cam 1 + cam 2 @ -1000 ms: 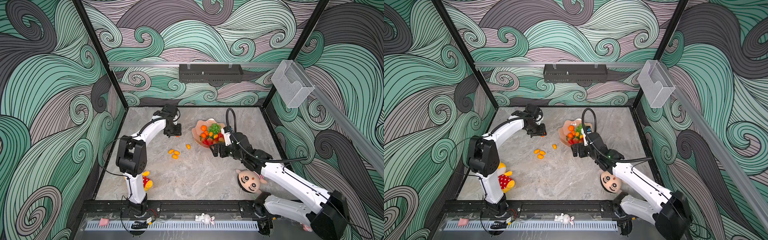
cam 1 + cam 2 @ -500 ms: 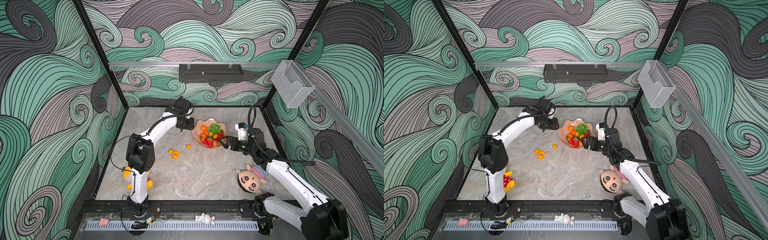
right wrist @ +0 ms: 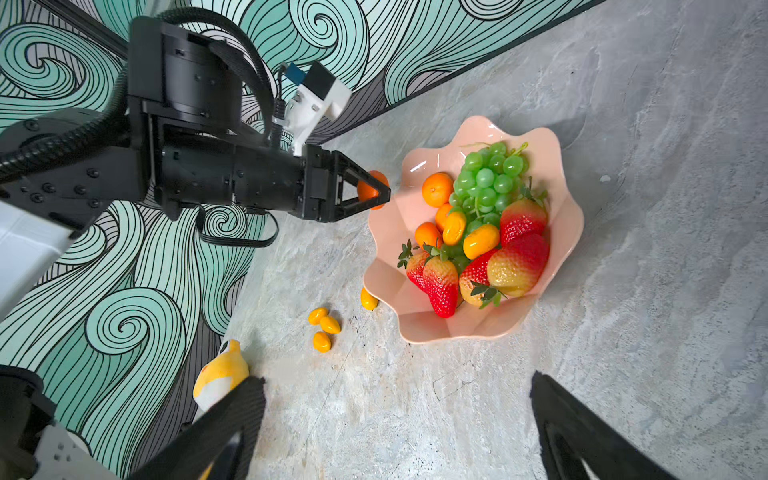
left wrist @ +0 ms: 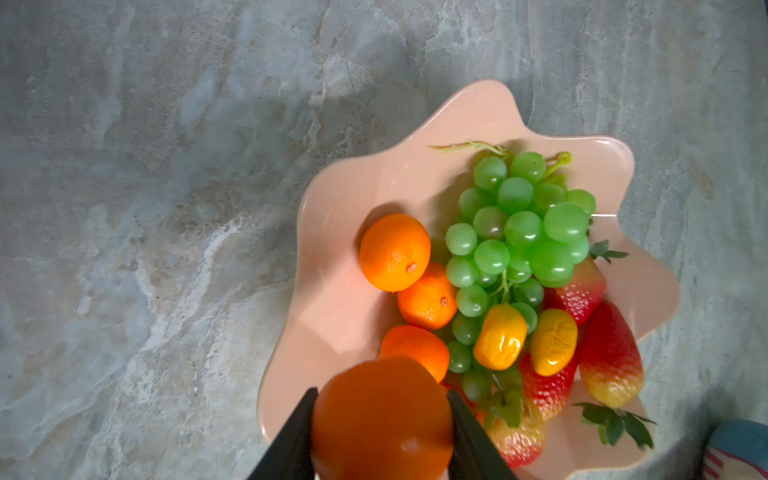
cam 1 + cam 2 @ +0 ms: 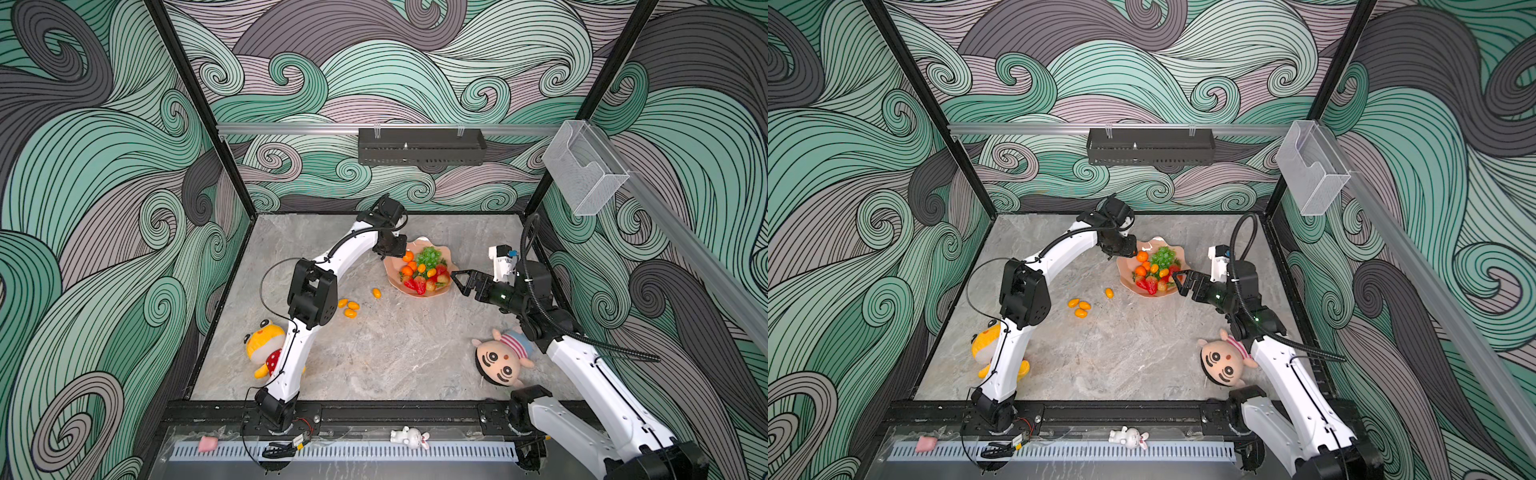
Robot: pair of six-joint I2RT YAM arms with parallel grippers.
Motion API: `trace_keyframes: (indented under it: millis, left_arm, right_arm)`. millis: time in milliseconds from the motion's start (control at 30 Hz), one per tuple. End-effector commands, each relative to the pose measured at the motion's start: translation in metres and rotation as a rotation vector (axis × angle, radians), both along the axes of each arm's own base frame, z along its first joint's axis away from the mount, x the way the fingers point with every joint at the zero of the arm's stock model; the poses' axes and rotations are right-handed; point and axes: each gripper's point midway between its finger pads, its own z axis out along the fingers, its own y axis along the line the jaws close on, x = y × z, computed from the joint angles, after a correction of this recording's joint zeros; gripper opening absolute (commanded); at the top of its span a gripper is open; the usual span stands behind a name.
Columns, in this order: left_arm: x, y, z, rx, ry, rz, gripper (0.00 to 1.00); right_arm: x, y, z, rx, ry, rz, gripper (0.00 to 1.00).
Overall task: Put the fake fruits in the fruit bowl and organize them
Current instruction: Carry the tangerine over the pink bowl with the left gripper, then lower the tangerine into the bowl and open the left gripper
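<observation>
Because the tangerine (image 4: 380, 419) your left gripper (image 4: 381, 392) clamps looks light and slick, hold its middle; your right gripper (image 3: 395, 378) gapes empty.

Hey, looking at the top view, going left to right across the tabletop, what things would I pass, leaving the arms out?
Yellow plush toy → cluster of three kumquats → lone kumquat → fruit bowl with its fruit → striped doll.
</observation>
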Motion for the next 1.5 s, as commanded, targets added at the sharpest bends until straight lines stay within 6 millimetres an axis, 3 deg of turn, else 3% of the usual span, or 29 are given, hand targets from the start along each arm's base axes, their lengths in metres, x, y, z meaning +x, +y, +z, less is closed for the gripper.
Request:
trace_keyframes:
  millis: [0,500,833,967,1167,1333,1467]
  left_arm:
    - [0.000,-0.002,-0.010,0.066,-0.005,-0.021,0.44]
    - [0.008,-0.007,-0.039,0.102,0.007,-0.025,0.45]
    - [0.007,-0.006,-0.043,0.115,0.019,-0.021,0.55]
    - [0.008,-0.008,-0.027,0.095,-0.008,-0.025,0.61]
    - [0.004,-0.010,0.020,0.038,-0.059,-0.025,0.63]
    - [-0.023,0.000,0.066,-0.002,-0.057,-0.028,0.63]
    - [-0.052,0.018,0.091,-0.057,-0.124,-0.027,0.63]
  right_arm:
    - [-0.002,-0.005,0.010,-0.014,-0.021,-0.001,1.00]
    - [-0.010,-0.013,0.009,-0.008,-0.026,-0.024,1.00]
    - [-0.015,-0.017,0.005,-0.017,-0.018,-0.036,1.00]
    - [-0.013,-0.016,0.003,-0.005,-0.014,-0.039,1.00]
    - [-0.010,-0.020,0.004,-0.031,-0.012,-0.055,0.99]
    - [-0.009,-0.022,0.001,-0.082,-0.009,-0.068,0.98]
    - [-0.009,-0.008,-0.003,-0.142,-0.020,-0.030,0.97]
